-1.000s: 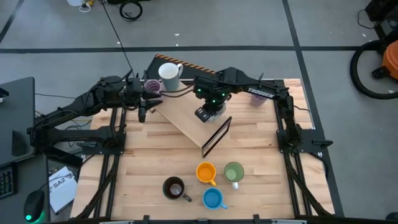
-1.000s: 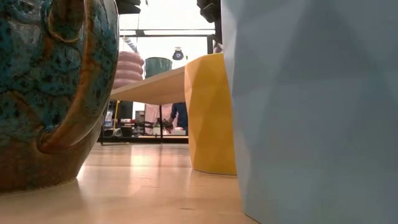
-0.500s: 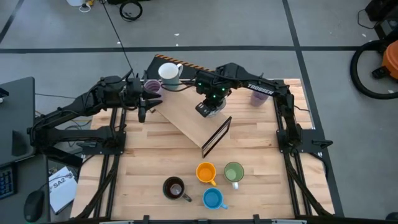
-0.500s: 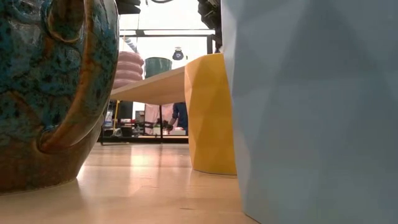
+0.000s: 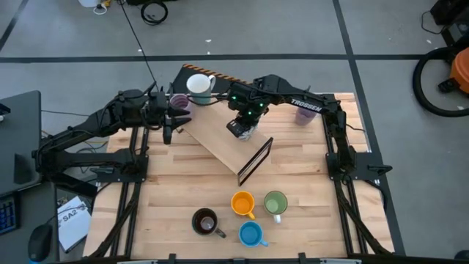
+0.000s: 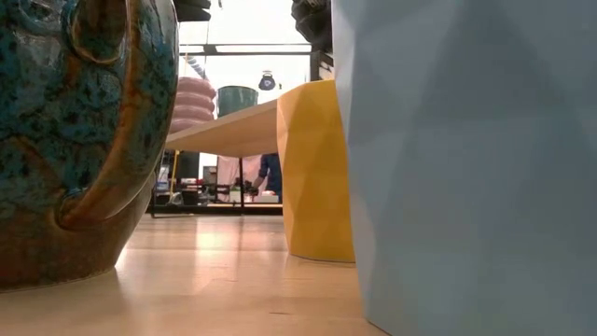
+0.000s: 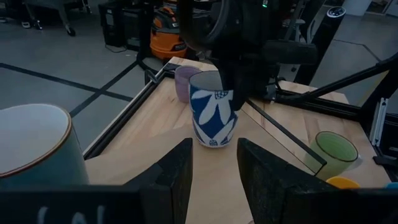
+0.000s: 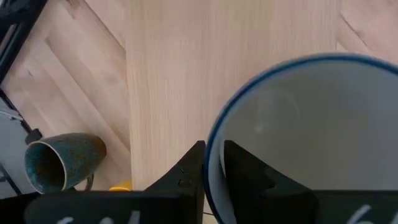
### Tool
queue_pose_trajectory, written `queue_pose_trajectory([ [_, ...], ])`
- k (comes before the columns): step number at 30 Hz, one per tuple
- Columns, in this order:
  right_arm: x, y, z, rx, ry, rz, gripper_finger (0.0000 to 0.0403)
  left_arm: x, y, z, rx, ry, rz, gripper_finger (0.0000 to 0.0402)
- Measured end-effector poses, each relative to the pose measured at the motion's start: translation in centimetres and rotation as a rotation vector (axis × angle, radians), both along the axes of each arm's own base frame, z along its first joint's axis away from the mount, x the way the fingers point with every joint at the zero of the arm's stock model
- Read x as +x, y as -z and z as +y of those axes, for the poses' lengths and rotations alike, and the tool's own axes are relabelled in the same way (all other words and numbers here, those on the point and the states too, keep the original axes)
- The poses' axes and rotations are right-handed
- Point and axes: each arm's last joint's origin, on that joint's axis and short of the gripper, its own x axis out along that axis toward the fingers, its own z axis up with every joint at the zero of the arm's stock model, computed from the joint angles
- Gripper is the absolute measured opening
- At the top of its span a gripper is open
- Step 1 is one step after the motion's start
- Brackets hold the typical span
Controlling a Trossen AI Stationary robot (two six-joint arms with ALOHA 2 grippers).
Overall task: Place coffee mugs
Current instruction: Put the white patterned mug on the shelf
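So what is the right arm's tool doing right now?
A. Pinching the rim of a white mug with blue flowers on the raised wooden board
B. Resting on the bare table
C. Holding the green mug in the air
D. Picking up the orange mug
A: the left wrist view shows the right tool reaching down onto the rim of the flowered mug, which stands on the wooden board; the orange mug and green mug stand untouched.

Orange mug (image 6: 319, 168) stands on desk (image 6: 215, 280), mid-frame. Blue mug (image 6: 476, 159) just right of it, v. close to camera. Brown mug (image 6: 79, 131) well left of it. Raised board (image 6: 229, 131) behind, w/ pink ridged mug (image 6: 194, 105) at its far end.
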Motion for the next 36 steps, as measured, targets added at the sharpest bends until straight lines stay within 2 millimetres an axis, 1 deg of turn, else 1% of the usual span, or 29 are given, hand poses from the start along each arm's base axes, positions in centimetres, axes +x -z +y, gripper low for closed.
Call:
queue_pose_trajectory([
  [5, 0.0, 0.0, -0.2, 0.006, 0.011, -0.005, 0.0094, 0.0, 0.0, 0.0, 0.000, 0.000, 0.000, 0.0133],
  [15, 0.5, -0.3, -0.4, 0.011, 0.012, -0.067, 0.0172, 0.0, 0.0, 0.0, 0.001, 0.001, 0.001, 0.0133],
  [20, 0.4, -0.6, -0.8, -0.007, 0.015, -0.097, 0.0197, 0.0, 0.0, 0.0, 0.001, 0.001, 0.002, 0.0133],
  [26, -1.3, -2.9, -1.2, -0.097, 0.012, -0.158, 0.0202, 0.0, 0.1, 0.0, -0.009, -0.001, 0.009, 0.0133],
  [29, -2.4, -4.1, -1.2, -0.178, -0.018, -0.181, 0.0202, 0.0, 0.1, 0.0, -0.009, -0.001, 0.008, 0.0133],
  [33, -4.2, -6.1, -0.7, -0.305, -0.092, -0.208, 0.0202, 0.0, 0.1, 0.0, -0.008, -0.006, 0.010, 0.0133],
  [36, -5.2, -6.7, 0.4, -0.349, -0.122, -0.179, 0.0202, -0.1, 0.1, 0.1, -0.004, -0.044, 0.012, 0.0133],
])
